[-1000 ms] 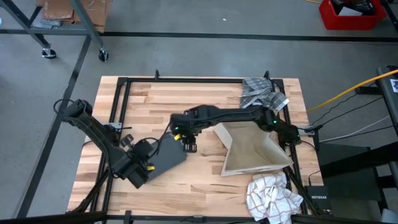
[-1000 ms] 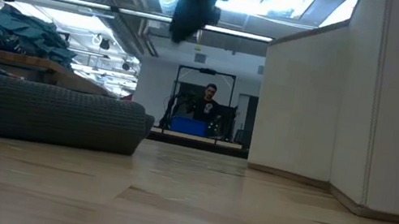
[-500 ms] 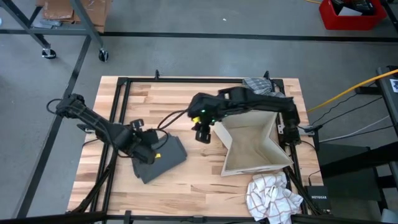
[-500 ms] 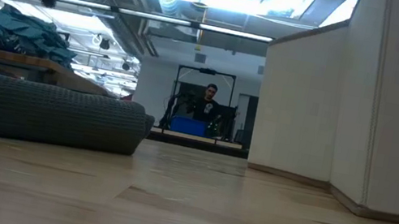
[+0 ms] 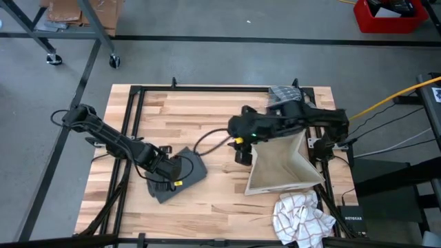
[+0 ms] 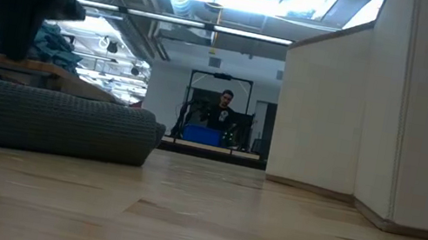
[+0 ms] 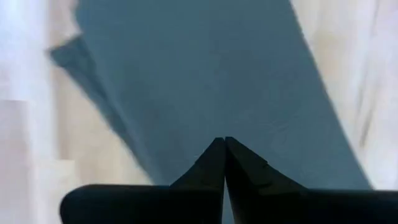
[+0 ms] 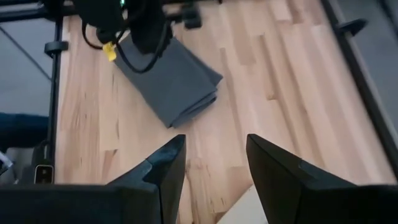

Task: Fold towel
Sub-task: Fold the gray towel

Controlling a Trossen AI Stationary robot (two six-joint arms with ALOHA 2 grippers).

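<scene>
Since a second ago my right arm has pulled back rightward off the table's middle, and my left gripper (image 5: 180, 167) has come down over the towel.

Table (image 5: 207, 117) first: from above, the folded grey towel (image 5: 178, 176) lies left of centre toward the near edge, its long axis slanting from near-left to far-right. Right of it stands a beige fabric bin (image 5: 281, 164).

Only the low view shows a person (image 6: 222, 107) seated in the room beyond.

My left fingers (image 7: 214, 163) are pressed together above the towel; my right gripper (image 8: 211, 163) hangs spread beside the bin.
</scene>
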